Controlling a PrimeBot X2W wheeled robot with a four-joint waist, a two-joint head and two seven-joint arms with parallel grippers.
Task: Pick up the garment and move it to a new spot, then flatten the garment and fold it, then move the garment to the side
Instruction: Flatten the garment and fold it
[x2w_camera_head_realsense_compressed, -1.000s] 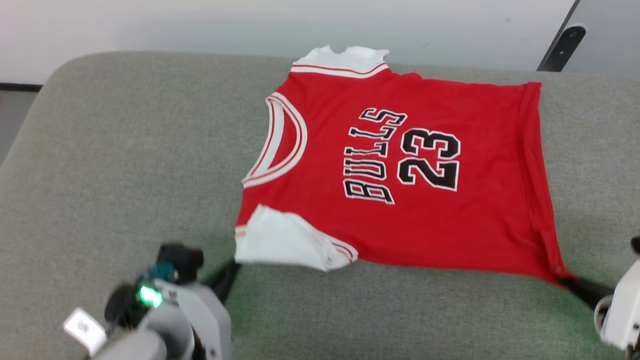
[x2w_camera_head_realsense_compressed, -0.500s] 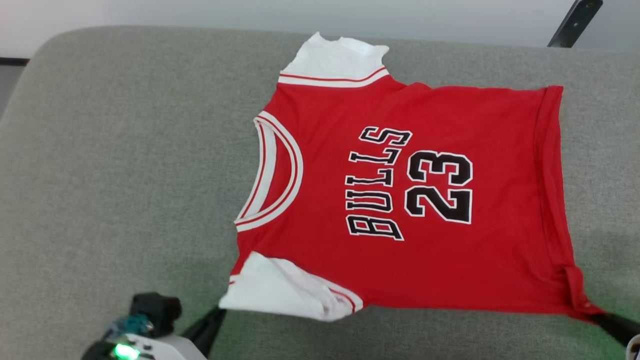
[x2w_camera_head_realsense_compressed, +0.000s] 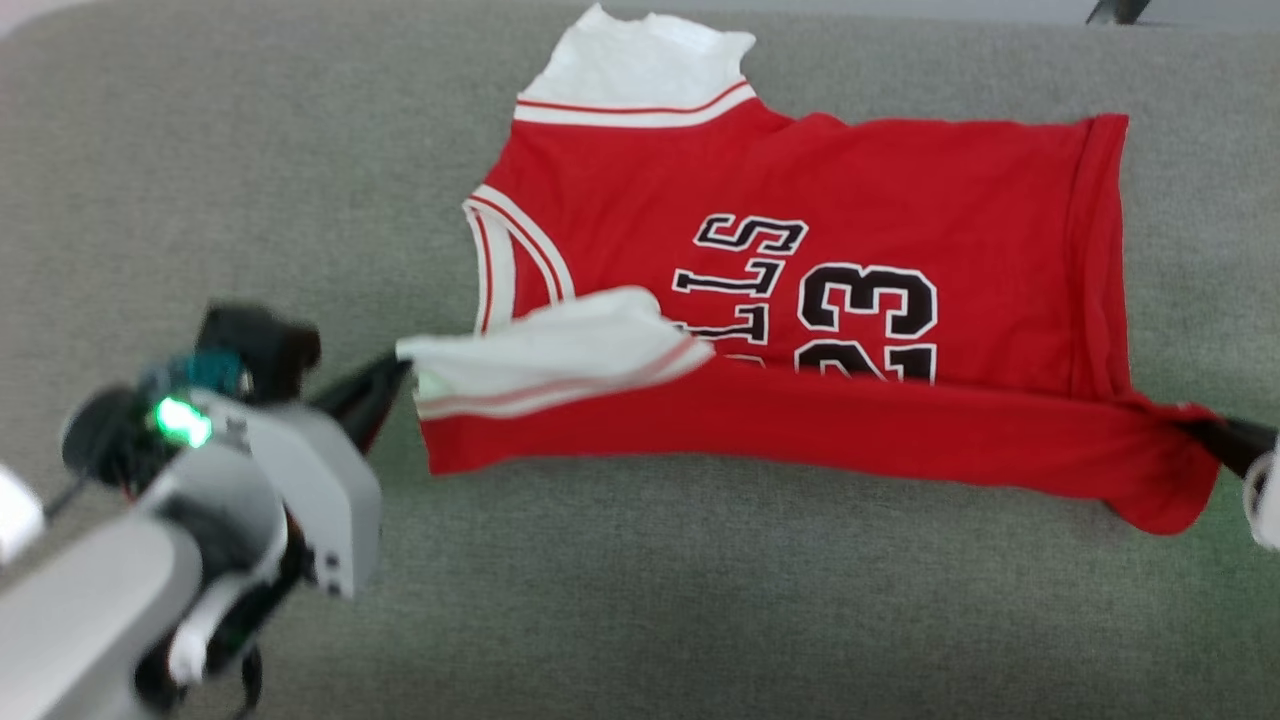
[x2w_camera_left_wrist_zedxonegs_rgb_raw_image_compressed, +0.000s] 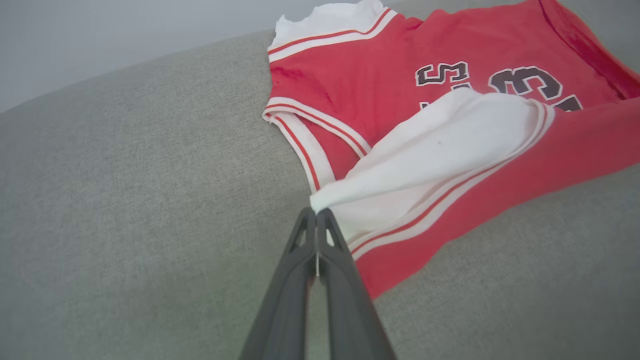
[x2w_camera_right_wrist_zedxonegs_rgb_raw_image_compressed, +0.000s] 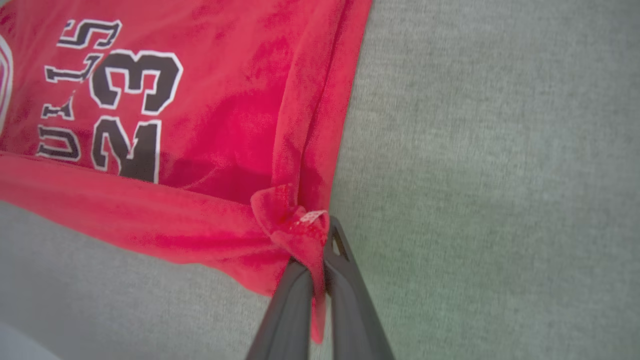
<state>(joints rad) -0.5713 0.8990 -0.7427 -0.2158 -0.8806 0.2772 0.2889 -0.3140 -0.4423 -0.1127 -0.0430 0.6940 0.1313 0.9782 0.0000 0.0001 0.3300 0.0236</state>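
Observation:
The garment, a red jersey with white sleeves and black "BULLS 23" lettering, lies on a grey cushion with its near edge lifted and carried over the lower lettering. My left gripper is shut on the tip of the near white sleeve, held up to the left of the collar trim. At the right edge my right gripper is shut on the bunched red hem corner. The left wrist view shows the garment spreading away from the pinched sleeve tip; the right wrist view shows its number and hem.
The grey fabric cushion spreads wide on the left and in front of the jersey. A dark bar shows at the top right, beyond the cushion's back edge. In the left wrist view a pale wall stands behind the cushion.
Both grippers have lifted the jersey's near edge and carried it away from me over the lettering, so a fold has formed. The head view has tilted down and shifted.

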